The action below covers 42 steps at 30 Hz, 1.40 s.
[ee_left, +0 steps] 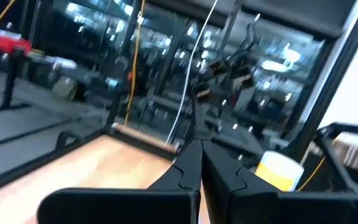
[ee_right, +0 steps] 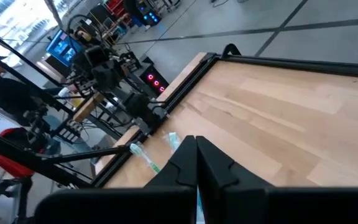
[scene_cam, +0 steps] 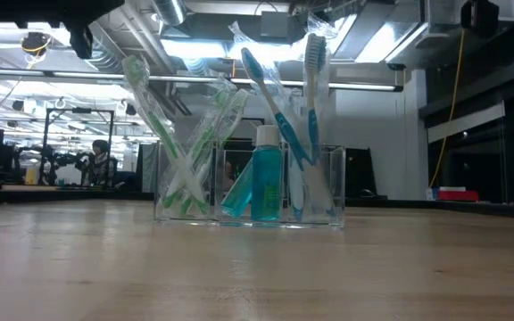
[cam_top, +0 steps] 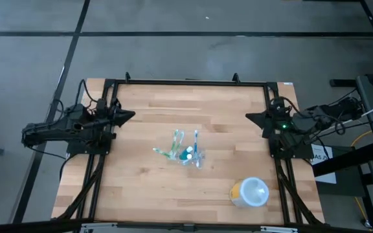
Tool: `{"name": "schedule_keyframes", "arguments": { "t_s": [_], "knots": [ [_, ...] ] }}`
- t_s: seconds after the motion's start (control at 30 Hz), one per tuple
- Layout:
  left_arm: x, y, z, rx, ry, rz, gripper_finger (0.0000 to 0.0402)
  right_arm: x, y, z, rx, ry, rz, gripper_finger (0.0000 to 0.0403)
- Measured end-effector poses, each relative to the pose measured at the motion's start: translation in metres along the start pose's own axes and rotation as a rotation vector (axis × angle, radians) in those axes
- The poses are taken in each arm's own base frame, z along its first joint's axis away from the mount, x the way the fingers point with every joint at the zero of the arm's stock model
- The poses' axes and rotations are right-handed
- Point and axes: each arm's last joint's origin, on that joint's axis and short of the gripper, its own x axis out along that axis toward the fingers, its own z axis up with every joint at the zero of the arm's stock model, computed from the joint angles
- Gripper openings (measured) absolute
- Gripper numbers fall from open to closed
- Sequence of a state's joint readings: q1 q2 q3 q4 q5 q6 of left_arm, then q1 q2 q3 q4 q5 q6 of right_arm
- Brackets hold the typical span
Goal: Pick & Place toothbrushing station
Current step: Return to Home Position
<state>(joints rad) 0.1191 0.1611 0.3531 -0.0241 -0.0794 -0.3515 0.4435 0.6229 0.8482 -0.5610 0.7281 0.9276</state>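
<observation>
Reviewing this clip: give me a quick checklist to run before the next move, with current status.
1. Clear organizer upright on the table: ok.
2. Green toothbrushes and blue toothbrushes standing inside it: ok.
3. Left hand shut, apart from the organizer, near the table's left edge: ok.
4. Right hand shut, apart from the organizer, near the right edge: ok.
5. Both arms exactly at home pose: cannot tell.

- Clear holder, stuffed with toothbrushes, sits mid-tabletop.
- Left arm tucked at one side edge, right arm opposite.
- White cup sits well apart.
</observation>
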Motion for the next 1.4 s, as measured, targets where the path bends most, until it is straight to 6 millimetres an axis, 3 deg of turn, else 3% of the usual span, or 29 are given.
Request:
{"name": "schedule_keyframes", "arguments": {
  "t_s": [0.1, 0.6, 1.03, 1.27, 1.4],
  "knots": [
    [-0.001, 0.003, -0.01, -0.007, -0.047, -0.035, 0.0003, -0.002, 0.0, 0.002, 0.014, -0.007, 0.009, 0.0],
    [-0.009, 0.017, -0.051, 0.102, 0.075, -0.058, 0.0002, -0.013, -0.005, 0.013, -0.099, -0.101, 0.014, 0.0],
    [-0.008, 0.019, -0.066, 0.196, 0.145, -0.063, 0.0002, -0.02, -0.001, 0.024, -0.193, -0.181, 0.072, 0.0],
    [-0.004, 0.028, -0.095, 0.173, 0.15, -0.074, 0.0003, -0.02, 0.0, 0.024, -0.204, -0.185, 0.078, 0.0],
    [-0.004, 0.028, -0.096, 0.198, 0.157, -0.07, 0.0001, -0.02, 0.001, 0.025, -0.22, -0.175, 0.111, 0.0]
  ]
}}
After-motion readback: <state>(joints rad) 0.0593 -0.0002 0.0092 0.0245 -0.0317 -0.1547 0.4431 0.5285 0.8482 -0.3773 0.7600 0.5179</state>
